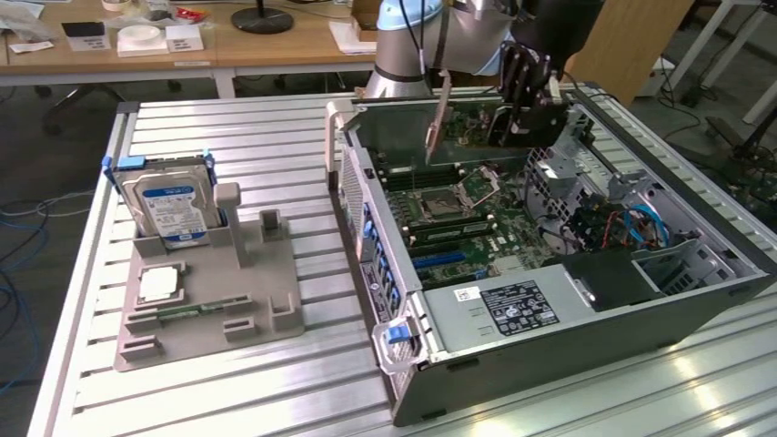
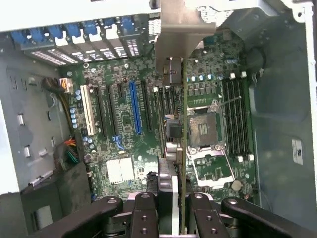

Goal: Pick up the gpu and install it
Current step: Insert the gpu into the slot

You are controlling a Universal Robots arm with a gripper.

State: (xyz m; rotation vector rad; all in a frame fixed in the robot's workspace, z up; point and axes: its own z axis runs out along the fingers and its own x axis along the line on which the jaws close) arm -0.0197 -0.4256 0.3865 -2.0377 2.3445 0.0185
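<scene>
My gripper (image 1: pixel 525 123) hangs over the far end of the open computer case (image 1: pixel 680 323), shut on the gpu (image 1: pixel 471 126). The gpu is a flat green-edged card held on edge above the motherboard (image 1: pixel 456 214), and its silvery end bracket (image 1: pixel 438 118) points toward the case's rear wall. In the wrist view the gpu (image 2: pixel 184 124) runs edge-on away from my gripper (image 2: pixel 171 210), with the black fingers (image 2: pixel 143 215) on either side of it. Its bracket (image 2: pixel 179 29) is near the rear slot openings. A blue expansion slot (image 2: pixel 134 106) lies off to one side of the card, apart from it.
A grey holder (image 1: pixel 206 291) on the exterior view's left carries an upright hard drive (image 1: pixel 170 205), a processor (image 1: pixel 160 284) and a memory stick (image 1: pixel 182 312). The power supply (image 1: pixel 510 305) fills the case's near end. Blue cables (image 1: pixel 638 223) sit beside the drive cage. Desks stand behind.
</scene>
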